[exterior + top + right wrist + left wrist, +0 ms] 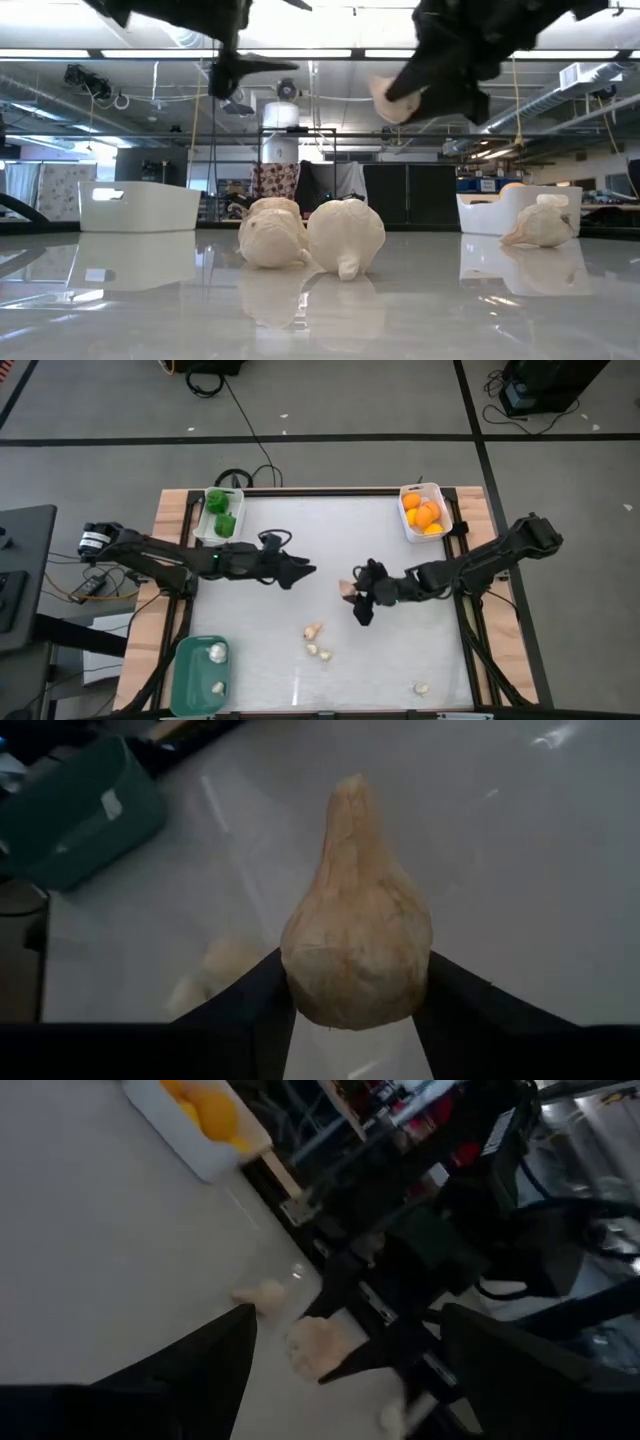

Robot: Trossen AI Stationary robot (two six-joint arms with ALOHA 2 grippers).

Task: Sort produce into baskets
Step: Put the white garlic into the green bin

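The right gripper (352,593) hangs above mid-table with its fingers clamped on a beige garlic bulb (357,942), pointed tip facing away from the wrist. This looks like the carry step: the bulb is lifted clear of the table (the low view shows it well above the surface). Its likely home is the teal bin (186,676) at the near-left corner, which already holds two pale pieces, so the next move is a handover to the left gripper near mid-table. The left gripper (303,571) hovers near centre, fingers spread and empty. More garlic pieces (316,641) lie loose on the table.
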